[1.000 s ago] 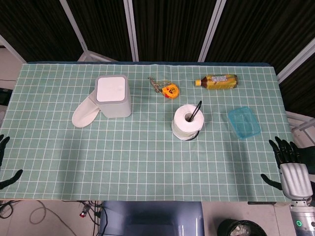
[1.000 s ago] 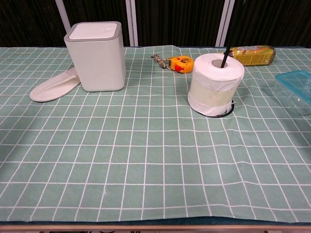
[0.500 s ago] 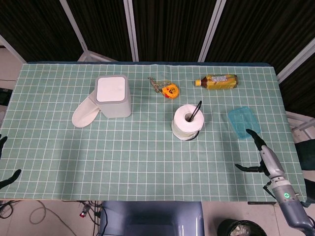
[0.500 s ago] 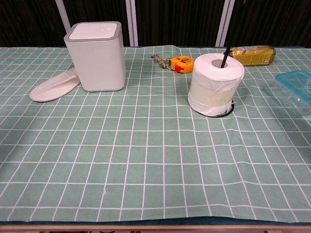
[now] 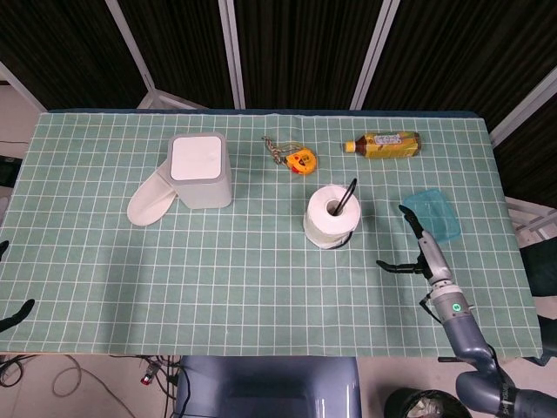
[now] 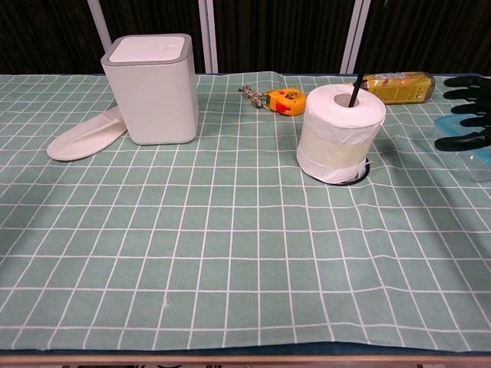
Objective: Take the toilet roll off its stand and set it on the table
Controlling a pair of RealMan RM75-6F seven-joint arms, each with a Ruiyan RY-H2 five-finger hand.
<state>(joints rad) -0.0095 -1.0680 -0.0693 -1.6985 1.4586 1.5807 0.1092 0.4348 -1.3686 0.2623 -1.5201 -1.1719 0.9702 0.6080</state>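
Observation:
A white toilet roll stands upright on its black stand, whose rod pokes up through the core; the wire base shows at the roll's foot. My right hand hovers over the table to the right of the roll, fingers spread and holding nothing, well apart from the roll. Of my left hand, only dark fingertips show at the table's near left edge, with nothing in them.
A white lidded bin with a pale slipper beside it stands at the left. A yellow tape measure lies behind and left of the roll, a tea bottle behind and right of it, and a blue plastic box to its right.
My right hand has moved from the table's near right corner inward and forward toward the roll, coming into the chest view. The left hand has slipped a little lower.

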